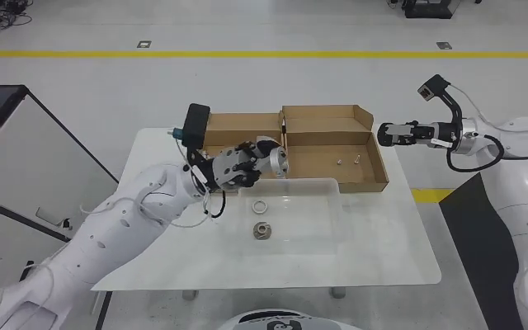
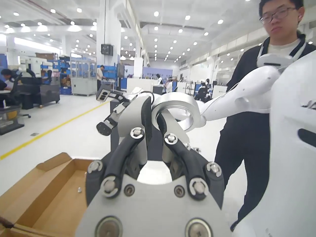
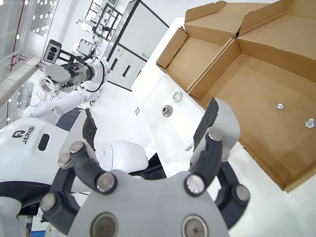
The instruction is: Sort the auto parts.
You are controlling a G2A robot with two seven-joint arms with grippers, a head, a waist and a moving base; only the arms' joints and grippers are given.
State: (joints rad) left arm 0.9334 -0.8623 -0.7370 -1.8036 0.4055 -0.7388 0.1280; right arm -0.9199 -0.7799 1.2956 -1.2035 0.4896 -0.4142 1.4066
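Note:
My left gripper (image 1: 262, 157) is shut on a large silver ring (image 1: 278, 162), held in the air over the seam between the left cardboard box (image 1: 227, 132) and the clear tray (image 1: 326, 188). In the left wrist view the ring (image 2: 176, 109) has one finger inside its bore and one outside. The right wrist view shows that ring (image 3: 47, 85) far off. A smaller ring (image 1: 261, 205) and a flanged hub (image 1: 261, 229) lie in the tray. Two small bolts (image 1: 347, 160) rest in the right cardboard box (image 1: 375, 161). My right gripper (image 1: 382, 134) hangs open beyond that box's right edge, its fingers (image 3: 213, 114) wide apart.
The white table (image 1: 388, 247) has bare room in front of and right of the tray. In the right wrist view the small ring (image 3: 177, 96) and hub (image 3: 167, 109) sit near the tray's far end. A person stands behind the robot in the left wrist view.

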